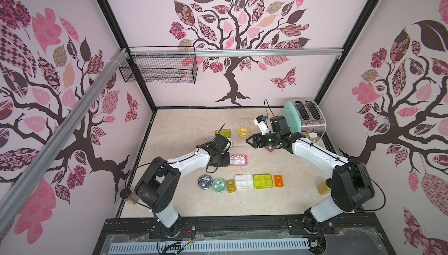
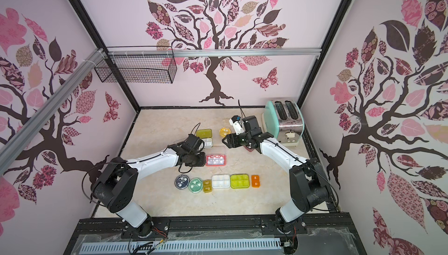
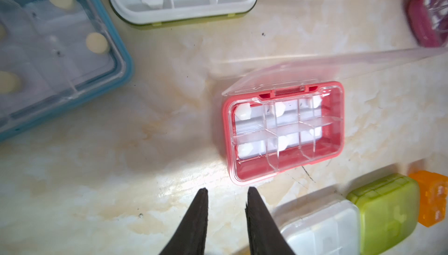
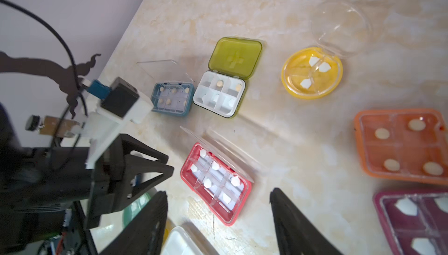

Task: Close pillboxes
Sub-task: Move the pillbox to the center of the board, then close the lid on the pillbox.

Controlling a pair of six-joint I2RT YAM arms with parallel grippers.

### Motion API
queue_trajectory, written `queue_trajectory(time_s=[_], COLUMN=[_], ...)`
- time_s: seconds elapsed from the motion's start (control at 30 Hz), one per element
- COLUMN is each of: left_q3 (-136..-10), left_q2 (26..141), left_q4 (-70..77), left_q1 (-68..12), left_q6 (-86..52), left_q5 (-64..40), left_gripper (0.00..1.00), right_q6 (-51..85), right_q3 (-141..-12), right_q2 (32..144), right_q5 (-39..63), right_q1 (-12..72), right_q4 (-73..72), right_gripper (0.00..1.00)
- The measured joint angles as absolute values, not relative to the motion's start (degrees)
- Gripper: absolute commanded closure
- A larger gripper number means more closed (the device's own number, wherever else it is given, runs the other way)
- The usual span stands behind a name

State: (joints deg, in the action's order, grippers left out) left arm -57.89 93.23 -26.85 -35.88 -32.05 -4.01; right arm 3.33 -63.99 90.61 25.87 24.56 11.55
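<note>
Now left hand (image 3: 227,189) part-spread, empty, nine o'clock of pink pillbox (image 1: 238,160); likely light, slippery; press thin clear lid (image 3: 315,72) front edge.

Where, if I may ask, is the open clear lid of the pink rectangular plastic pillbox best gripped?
Probably its free long edge, approached from above on the back-wall side. The clear lid hinges along the far long side of the pink rectangular plastic pillbox and leans back from it, leaving that thin edge exposed for the jaws.
</note>
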Motion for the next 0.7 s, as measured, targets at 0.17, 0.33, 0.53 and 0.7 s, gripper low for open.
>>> queue_trajectory(time_s=[0.17, 0.33, 0.53, 0.7], left_q3=[-56.55, -51.44, -49.60, -49.60], left_q2=[89.32, 89.45, 91.68, 94.30], left_q4=[-26.28, -24.45, -22.68, -20.84], left_q1=[-35.88, -35.88, -35.88, -35.88], left_q6=[-31.68, -32.84, -33.30, -33.50], left_q5=[-6.50, -10.50, -12.82, -13.56], left_gripper=[0.67, 0.69, 0.71, 0.72], right_q6=[-8.03, -14.85, -18.55, -20.97], right_q3=[-65.71, -69.12, -78.65, -82.98], right_q2=[92.73, 94.83, 101.67, 106.06], right_q5=[23.83, 23.18, 23.18, 22.61], right_q1=[28.14, 28.10, 28.08, 29.21], right_q4=[14.72, 17.04, 22.94, 27.88], right_gripper=[0.27, 0.33, 0.39, 0.43])
